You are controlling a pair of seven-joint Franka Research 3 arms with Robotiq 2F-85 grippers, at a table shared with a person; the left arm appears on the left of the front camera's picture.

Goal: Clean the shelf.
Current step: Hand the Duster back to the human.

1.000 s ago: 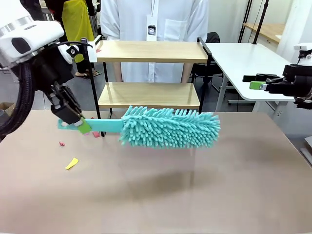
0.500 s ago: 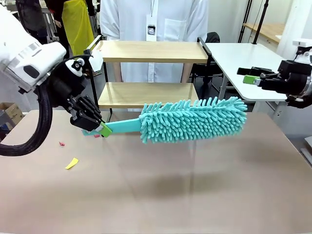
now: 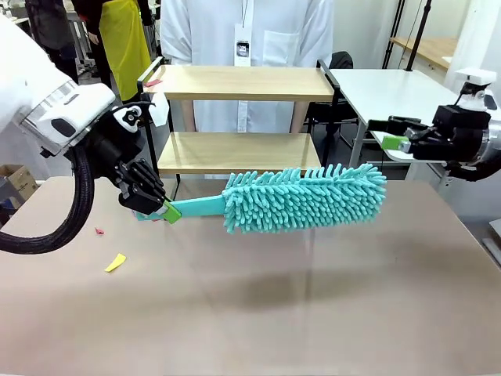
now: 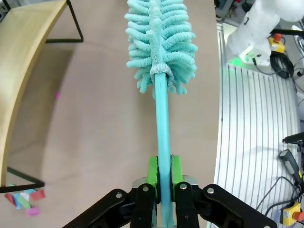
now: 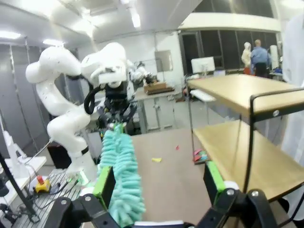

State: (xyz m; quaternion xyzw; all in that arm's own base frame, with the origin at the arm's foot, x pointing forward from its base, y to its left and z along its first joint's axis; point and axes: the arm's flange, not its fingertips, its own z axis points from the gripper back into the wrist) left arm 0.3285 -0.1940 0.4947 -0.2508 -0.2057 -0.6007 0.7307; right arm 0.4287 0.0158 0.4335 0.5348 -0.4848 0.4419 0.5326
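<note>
The left pincer [image 3: 167, 210] is clamped on the thin handle of a teal fluffy duster [image 3: 304, 199]. The duster is held up in the air above the brown bench [image 3: 250, 313]. It lies almost flat, with its long side running across the bench. The handle end is at the robot's left and the fluffy end points to the robot's right, tipped up a little. The left arm comes in from the left side and bends down to the handle.

From the left wrist, the two green pads [image 4: 152, 172] squeeze the handle between them, and the duster [image 4: 160, 42] runs straight away from the pincer [image 4: 162, 174]. This view also shows little coloured blocks [image 4: 23, 199] on the bench by a leg of the shelf [image 4: 21, 71].

A yellow scrap [image 3: 115, 262] and a small pink bit [image 3: 99, 231] lie on the bench near the left arm.

The right pincer [image 3: 389, 133] is held up high at the right side, pointing to the left. From its own wrist its green pads [image 5: 105, 180] are wide apart with nothing gripped between them.

The shelf [image 3: 239, 117] stands at the far edge of the bench, behind the duster. Its two wood boards sit one over the other in a black frame. A person in white [image 3: 246, 31] stands behind it.
</note>
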